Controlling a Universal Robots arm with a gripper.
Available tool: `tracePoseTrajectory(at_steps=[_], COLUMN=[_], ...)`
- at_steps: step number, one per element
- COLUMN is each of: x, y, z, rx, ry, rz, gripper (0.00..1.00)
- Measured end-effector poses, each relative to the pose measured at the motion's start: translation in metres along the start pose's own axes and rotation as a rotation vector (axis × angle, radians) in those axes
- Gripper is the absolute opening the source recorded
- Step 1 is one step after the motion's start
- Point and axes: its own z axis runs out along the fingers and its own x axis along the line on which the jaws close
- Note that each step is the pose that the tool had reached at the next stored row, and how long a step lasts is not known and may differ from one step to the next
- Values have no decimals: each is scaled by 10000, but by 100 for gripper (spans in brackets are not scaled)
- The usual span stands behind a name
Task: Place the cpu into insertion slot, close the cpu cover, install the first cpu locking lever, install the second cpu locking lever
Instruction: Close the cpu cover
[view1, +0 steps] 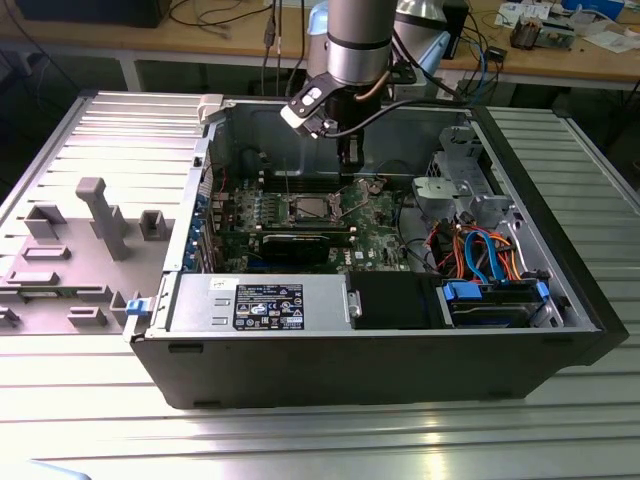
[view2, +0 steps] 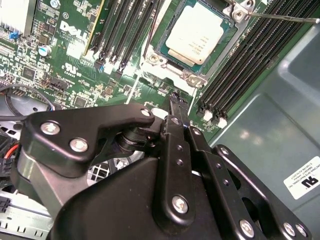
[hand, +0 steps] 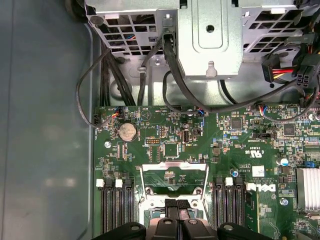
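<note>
The cpu (view2: 197, 32) lies flat in the slot (view2: 192, 77) with its metal top bare. The cover (hand: 172, 165) stands raised off the slot along one edge. The gripper (view2: 176, 102) hangs just beside that edge, fingers drawn together; whether they pinch the cover's rim I cannot tell. A thin lever (view2: 285, 19) juts out past the slot's corner.

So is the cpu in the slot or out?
In. In the second wrist view the cpu lies flat inside the slot rim, silver top up.
</note>
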Motion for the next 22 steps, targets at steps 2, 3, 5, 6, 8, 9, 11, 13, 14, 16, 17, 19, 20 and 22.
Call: tracePoseTrajectory(at_steps=[2, 3, 5, 6, 8, 9, 11, 13, 14, 16, 17, 19, 20, 22], x=[0, 0, 0, 0, 0, 1, 2, 2, 2, 3, 3, 3, 3, 4], y=[1, 3, 23, 45, 102, 145, 231, 300, 314, 369, 388, 432, 466, 499], z=[-27, -28, -28, -27, -24, -23, -19, -13, -11, -6, -4, 5, 20, 40], rx=[2, 2, 9, 17, 35, 46, 65, 77, 80, 86, 90, 102, 117, 132], ry=[1, 3, 2, 0, 2, 0, -1, 5, 8, 11, 11, 10, 10, 10], rz=[0, 0, -1, 0, 0, 1, 1, -80, -151, -192, -192, -192, -191, -193], gripper=[11, 11, 11, 11, 11, 11, 11, 11, 11, 11, 11, 11, 11, 11])
